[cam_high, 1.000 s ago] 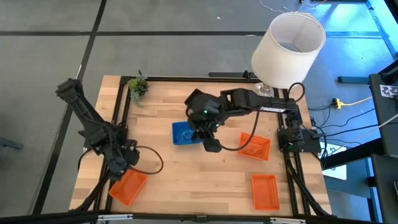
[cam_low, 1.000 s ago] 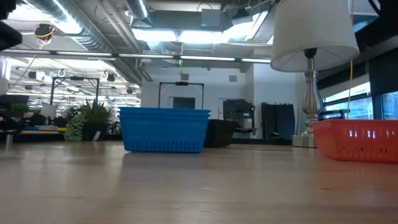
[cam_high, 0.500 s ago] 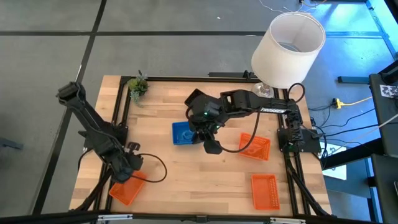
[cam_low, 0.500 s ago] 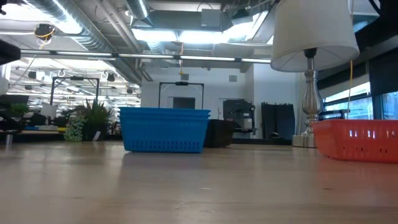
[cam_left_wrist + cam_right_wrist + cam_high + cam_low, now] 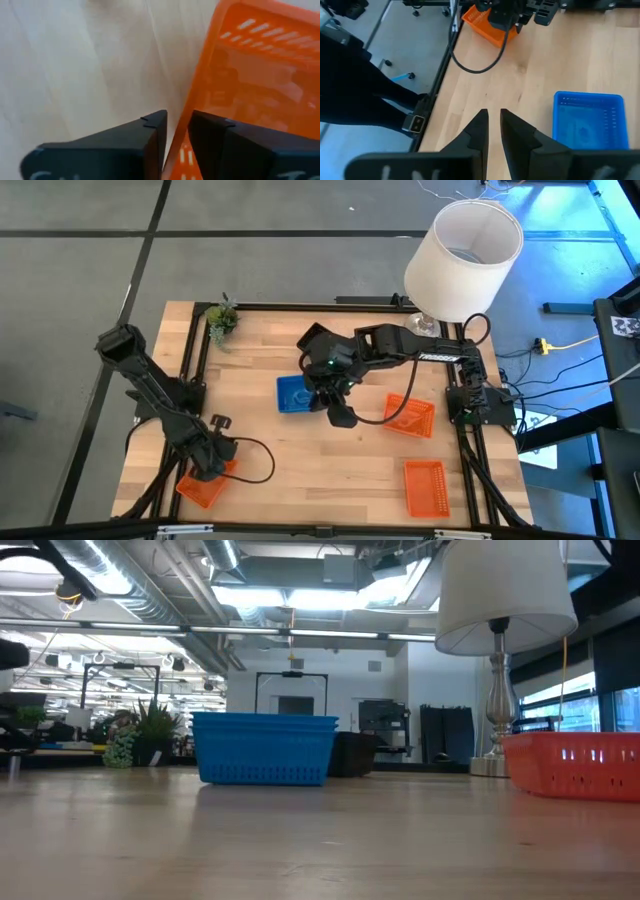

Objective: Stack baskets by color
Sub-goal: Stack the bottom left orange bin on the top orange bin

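— Beside the lampshade [image 5: 464, 258], on its table [image 5: 270, 470], what worries us most?
— Our left gripper [image 5: 208, 467], far across from the lampshade at the opposite corner. Its jaws straddle the wall of the corner orange basket [image 5: 260, 95] with only a thin gap either side; we cannot tell whether they have bitten yet. A lift from one thin lattice wall could tip the basket — or let it slip.
— And the other orange ones?
— One orange basket [image 5: 410, 416] lies just below the lampshade, another orange one [image 5: 424, 486] beyond it, well apart from ours. That is a long carry on a weak hold.
— The right gripper [image 5: 491, 125]?
— Nearly closed on nothing, hovering by the blue basket stack [image 5: 297, 394] toward the middle; crossing paths there risks a knock.
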